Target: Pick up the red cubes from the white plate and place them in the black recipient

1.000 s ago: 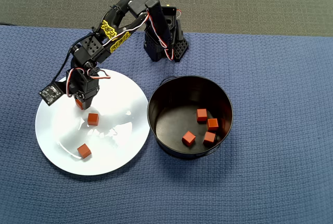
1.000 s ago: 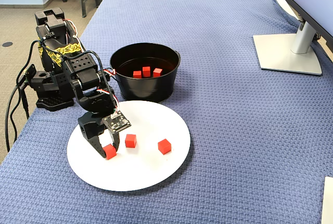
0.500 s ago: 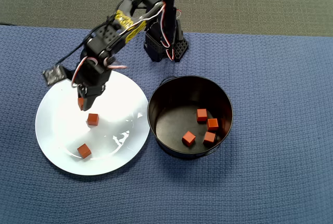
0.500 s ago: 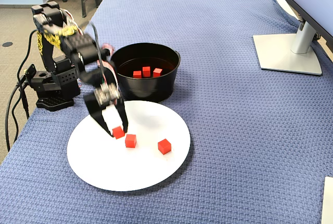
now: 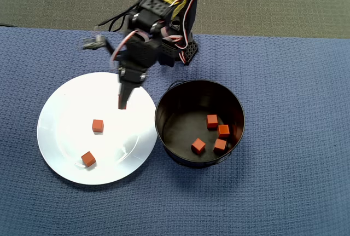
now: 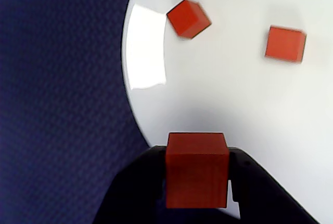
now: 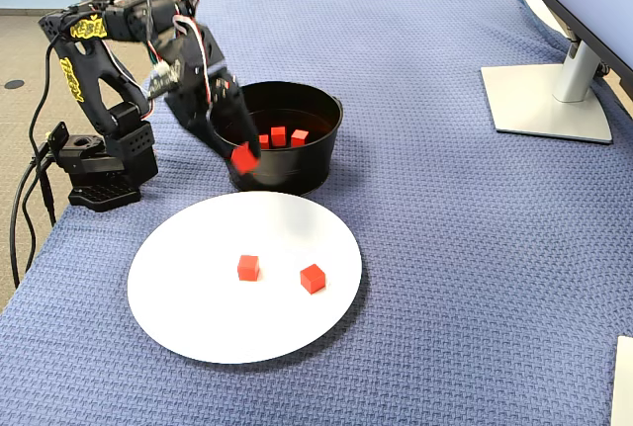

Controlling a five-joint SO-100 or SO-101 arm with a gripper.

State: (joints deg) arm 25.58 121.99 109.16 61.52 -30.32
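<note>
My gripper (image 7: 243,159) is shut on one red cube (image 6: 196,174) and holds it in the air above the far edge of the white plate (image 7: 198,307), just in front of the black recipient's wall (image 7: 287,174). In the overhead view the gripper (image 5: 121,103) points down over the plate's (image 5: 65,132) right part, close to the recipient (image 5: 169,110). Two red cubes (image 5: 98,125) (image 5: 88,159) lie on the plate; the wrist view shows them too (image 6: 189,18) (image 6: 284,43). Several red cubes (image 5: 212,121) rest on the recipient's floor.
A blue woven cloth (image 7: 445,248) covers the table. The arm's base (image 7: 99,164) stands at the cloth's left edge in the fixed view, with cables hanging off it. A monitor stand (image 7: 549,100) sits at the far right.
The gripper has lifted the cube off the plate's left part and swung it up and toward the black recipient. The two cubes on the plate have not moved.
</note>
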